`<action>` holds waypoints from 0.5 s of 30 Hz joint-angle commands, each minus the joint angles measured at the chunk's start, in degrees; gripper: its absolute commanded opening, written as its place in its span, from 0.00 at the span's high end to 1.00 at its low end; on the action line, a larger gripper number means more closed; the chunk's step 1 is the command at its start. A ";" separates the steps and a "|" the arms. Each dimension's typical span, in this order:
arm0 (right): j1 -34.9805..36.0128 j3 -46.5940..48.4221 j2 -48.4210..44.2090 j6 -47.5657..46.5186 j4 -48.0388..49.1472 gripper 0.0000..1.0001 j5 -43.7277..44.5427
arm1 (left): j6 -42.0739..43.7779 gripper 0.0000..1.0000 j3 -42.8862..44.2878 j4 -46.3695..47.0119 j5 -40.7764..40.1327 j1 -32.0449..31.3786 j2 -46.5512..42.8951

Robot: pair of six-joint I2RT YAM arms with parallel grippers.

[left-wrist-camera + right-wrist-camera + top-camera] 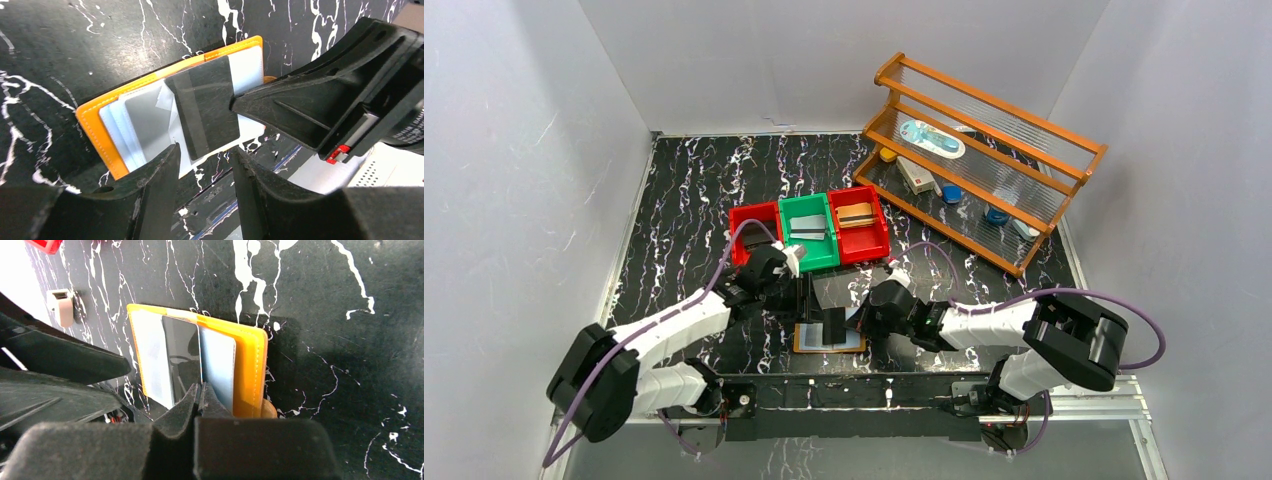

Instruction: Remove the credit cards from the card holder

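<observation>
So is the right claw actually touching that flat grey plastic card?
Touching. The left wrist view shows the right claw closed on the edge of the flat grey plastic card, over the open tan-orange leather wallet.

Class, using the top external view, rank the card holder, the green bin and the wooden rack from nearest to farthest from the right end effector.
1. Card holder: directly under the right end effector, at the near edge.
2. Green bin: farther back, slightly to the left.
3. Wooden rack: far back, on the right.
</observation>
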 commanded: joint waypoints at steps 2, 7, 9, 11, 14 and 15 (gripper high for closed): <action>-0.33 -1.33 0.82 1.20 2.89 1.00 0.44 | 0.54 0.60 -1.02 3.86 5.44 -0.19 6.36; -0.58 -2.30 1.20 1.66 5.43 1.00 -0.67 | 0.75 0.63 -2.38 4.79 4.90 -0.45 8.81; -0.72 -2.60 1.65 1.84 6.75 0.98 -1.31 | 0.57 0.64 -2.94 5.08 4.65 -0.45 9.49; -0.77 -2.91 2.25 2.14 8.17 0.96 -2.14 | 0.54 0.65 -3.24 5.22 4.66 -0.52 10.52; -1.07 -3.69 3.44 2.91 11.05 0.87 -3.46 | 0.51 0.67 -4.09 5.15 3.85 -0.55 11.54; -1.21 -4.00 3.83 3.15 12.06 0.83 -3.80 | 0.50 0.67 -4.40 5.13 3.29 -0.54 11.69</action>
